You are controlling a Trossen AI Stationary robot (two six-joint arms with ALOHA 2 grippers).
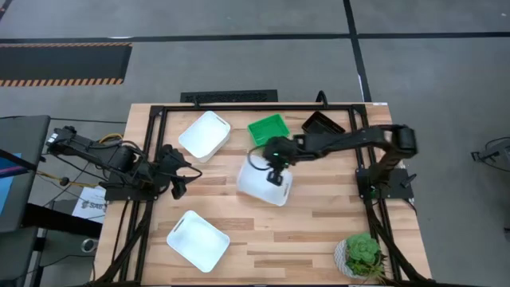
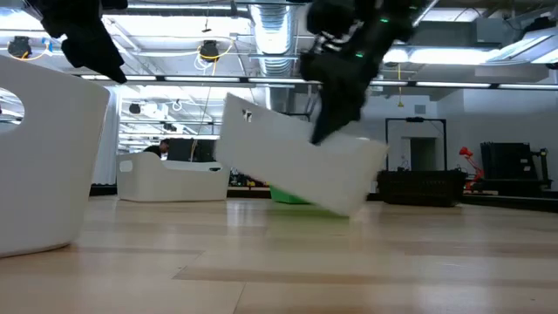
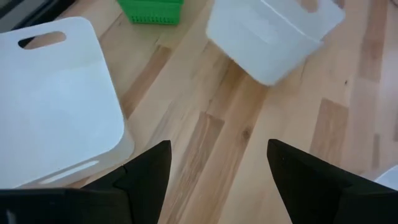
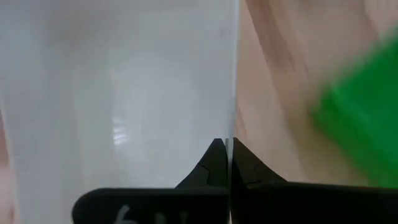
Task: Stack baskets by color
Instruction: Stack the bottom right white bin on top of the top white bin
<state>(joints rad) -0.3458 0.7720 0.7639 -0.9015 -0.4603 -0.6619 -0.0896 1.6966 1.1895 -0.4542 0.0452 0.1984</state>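
Note:
Three white baskets show in the high view. One (image 1: 205, 134) rests on its base at the far left, one (image 1: 198, 239) near the front edge, and the middle one (image 1: 259, 190) is tilted, with my right gripper (image 1: 275, 175) shut on it. A green basket (image 1: 268, 128) and a black basket (image 1: 323, 123) stand at the far side. My left gripper (image 1: 179, 182) waits open at the table's left, touching nothing. My right gripper pinches the middle white basket's thin wall (image 4: 234, 118) at its rim, one finger inside the basket and one outside. The fingers slant down from the far right. The basket (image 2: 296, 166) hangs tilted, one end raised. Whether its low corner (image 2: 349, 209) touches the table I cannot tell.
A potted plant (image 1: 362, 255) stands at the near right corner. The black frame (image 1: 239, 108) runs along the table's far edge and sides. Bare wood (image 1: 319, 227) lies between the held basket and the plant.

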